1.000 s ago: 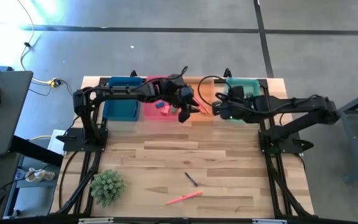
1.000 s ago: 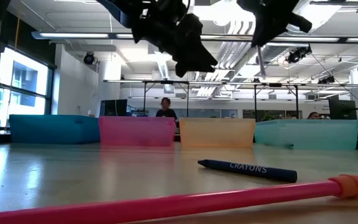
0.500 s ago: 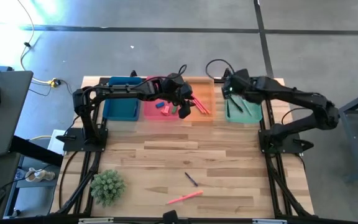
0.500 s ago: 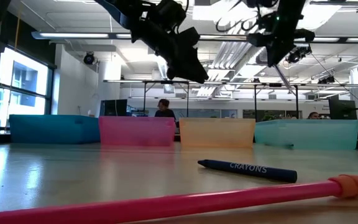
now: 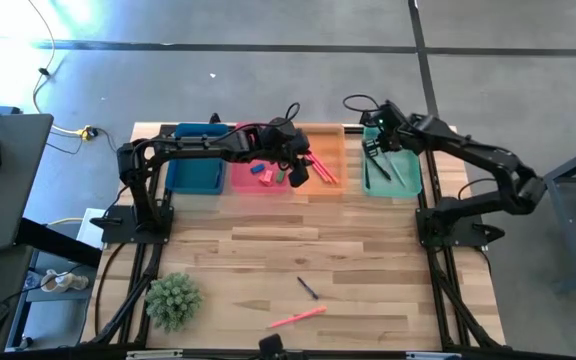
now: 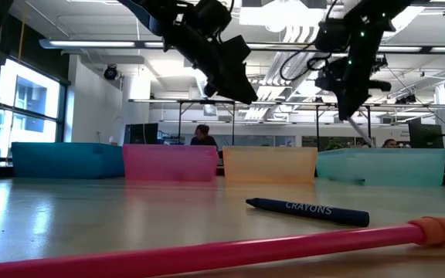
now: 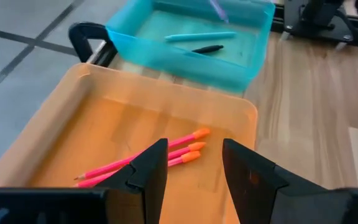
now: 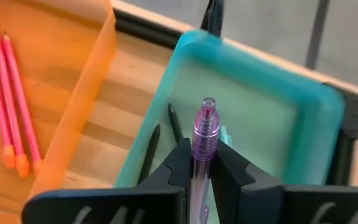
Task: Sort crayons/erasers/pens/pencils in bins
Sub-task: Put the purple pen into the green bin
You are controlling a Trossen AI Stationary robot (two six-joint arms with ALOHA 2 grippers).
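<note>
While the four bins sit in a row along the table's far edge, each holds a different load. The blue bin (image 5: 194, 165) is at the left end, and I cannot tell what is in it. The pink bin (image 5: 243, 178) next to it holds the erasers (image 5: 265, 173), a few small coloured blocks (blue and red among them) lying close together. The orange bin (image 7: 98, 118) contains three pink pencils (image 7: 148, 158) with orange tips, side by side. The teal bin (image 8: 303, 118) at the right end has a light blue pen (image 7: 199, 36) and two black pens (image 7: 206, 48) lying on its floor.

The right gripper (image 8: 202, 163) hangs above the teal bin, its fingers clamped on a purple pen (image 8: 204, 134) with a clear barrel. The left gripper (image 7: 194, 163) hovers over the border between the pink and orange bins, its jaws parted with nothing between them.

On the near part of the table, well apart from the bins, lie a dark blue crayon (image 6: 307, 211) and a pink pencil (image 6: 207, 253) with an orange eraser end. A small green plant (image 5: 173, 299) stands at the near left corner.
</note>
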